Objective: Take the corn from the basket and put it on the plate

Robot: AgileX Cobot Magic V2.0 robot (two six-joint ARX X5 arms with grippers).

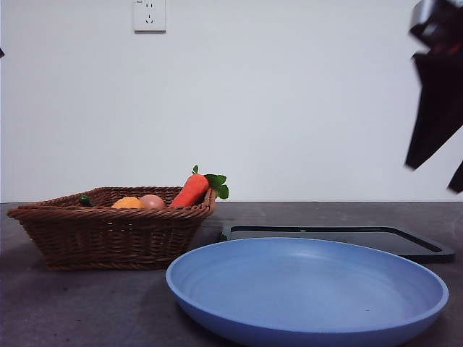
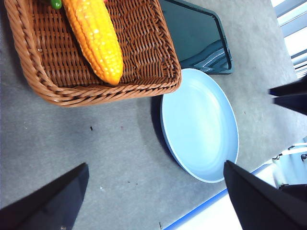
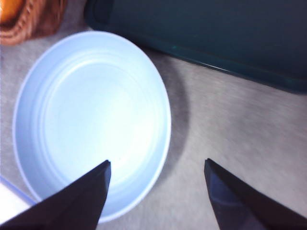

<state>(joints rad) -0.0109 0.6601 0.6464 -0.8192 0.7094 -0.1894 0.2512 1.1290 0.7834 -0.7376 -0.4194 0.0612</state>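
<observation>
Right gripper (image 3: 157, 167) is hovering with fingers spread, empty, above the counter (image 3: 230, 120) at the plate (image 3: 91, 120) edge; left gripper (image 2: 156, 175) is also hanging spread and empty over bare counter. Corn (image 2: 96, 38) is lying in the basket (image 2: 144, 84), just beside the plate. The carrot (image 1: 190, 191) is leaning on the basket rim, black tray (image 1: 405, 242) probably just behind the plate.

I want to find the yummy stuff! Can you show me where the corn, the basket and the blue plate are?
corn (image 2: 96, 38): left wrist view, middle of the yellow cob.
basket (image 1: 108, 235): front view, its woven front wall.
plate (image 3: 96, 115): right wrist view, bare middle of the dish.
</observation>
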